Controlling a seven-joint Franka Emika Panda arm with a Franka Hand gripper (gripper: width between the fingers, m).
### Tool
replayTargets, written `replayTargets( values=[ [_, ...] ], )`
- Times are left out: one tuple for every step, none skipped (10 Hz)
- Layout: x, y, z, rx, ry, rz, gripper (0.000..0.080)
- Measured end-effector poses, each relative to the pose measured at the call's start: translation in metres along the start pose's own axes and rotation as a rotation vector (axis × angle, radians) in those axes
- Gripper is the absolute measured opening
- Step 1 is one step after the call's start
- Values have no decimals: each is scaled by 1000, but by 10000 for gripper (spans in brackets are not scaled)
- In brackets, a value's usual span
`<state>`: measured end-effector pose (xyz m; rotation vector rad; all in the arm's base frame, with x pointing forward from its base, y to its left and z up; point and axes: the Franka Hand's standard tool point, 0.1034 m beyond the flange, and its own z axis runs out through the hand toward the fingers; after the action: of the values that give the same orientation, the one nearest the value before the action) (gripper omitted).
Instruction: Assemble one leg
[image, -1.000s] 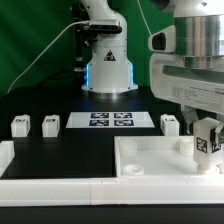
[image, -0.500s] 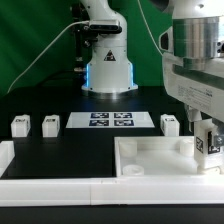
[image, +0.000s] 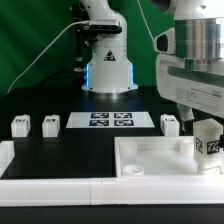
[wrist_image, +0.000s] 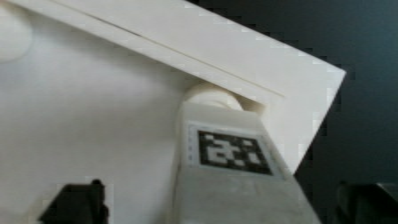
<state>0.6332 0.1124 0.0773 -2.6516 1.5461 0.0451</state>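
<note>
We are seeing the leg (image: 207, 144) standing upright in the tray's (image: 150, 166) corner at the exterior view's right, its tag facing the camera and its rounded foot sitting against the corner. We are judging it light, stiff and smooth, so we are favouring a hold on its two flat sides, squarely and well up, or it may slip or cock over. In the wrist view the gripper (wrist_image: 221, 208) is straddling it with the jaws spread and white tray showing on its left. Compared with half a second ago, the hand has turned slightly, while the leg is keeping its corner. Three spare legs (image: 49, 124) are lying undisturbed beside the marker board (image: 110, 121).
</note>
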Motion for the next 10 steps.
replayTargets(
  values=[
    [-1, 0, 0, -2, 0, -142, 647],
    [-2, 0, 1, -5, -2, -267, 648],
    [-3, 0, 1, -6, -3, -333, 648],
    [-3, 0, 0, -8, -4, -484, 648],
    [-2, 0, 0, -8, -4, -606, 648],
    [-1, 1, 0, -8, -5, -717, 648],
    [-1, 1, 0, -8, -5, -795, 648],
    [-1, 1, 0, -8, -4, -924, 648],
    [-1, 1, 0, -8, -5, -1007, 648],
    [0, 1, 0, -9, -4, -1082, 648]
  ],
)
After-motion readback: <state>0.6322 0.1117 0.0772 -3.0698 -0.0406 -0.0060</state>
